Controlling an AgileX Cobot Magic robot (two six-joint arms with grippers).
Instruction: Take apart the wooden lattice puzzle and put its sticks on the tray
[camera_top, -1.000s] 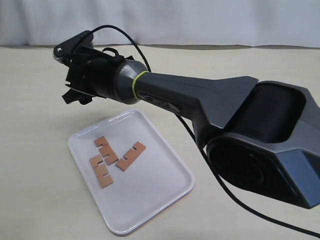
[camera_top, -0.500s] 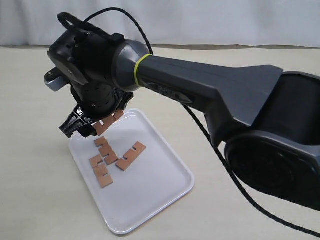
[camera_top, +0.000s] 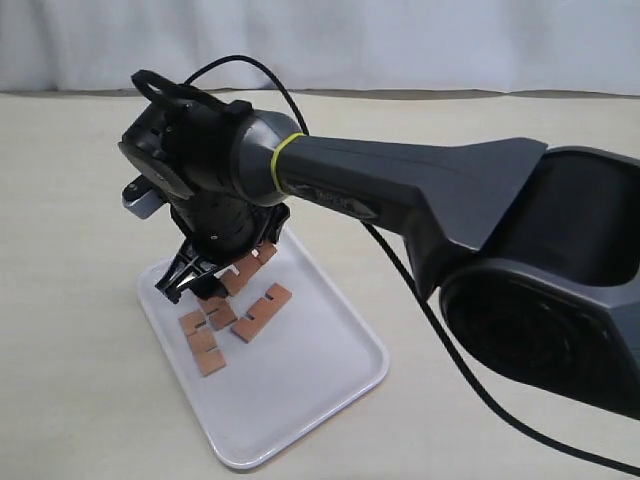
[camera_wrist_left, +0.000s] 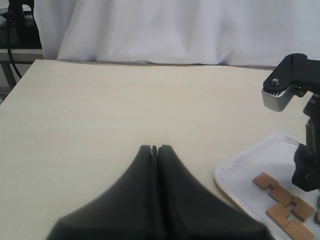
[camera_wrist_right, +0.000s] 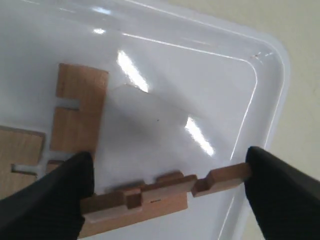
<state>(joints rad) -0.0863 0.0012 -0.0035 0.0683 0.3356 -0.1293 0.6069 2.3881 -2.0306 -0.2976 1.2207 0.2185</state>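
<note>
Sticks (camera_top: 203, 346) are lying flat on the white tray (camera_top: 300, 385), three of them, close together near one end. A fourth stick (camera_top: 247, 267) is hanging just above the tray. The right claw (camera_wrist_right: 164, 192) is pinching this fourth stick by its two ends, and its arm is hiding part of the tray's rim. The left claw (camera_wrist_left: 154, 149) is hovering pressed together over the table (camera_top: 70, 200), apart from the tray.
</note>
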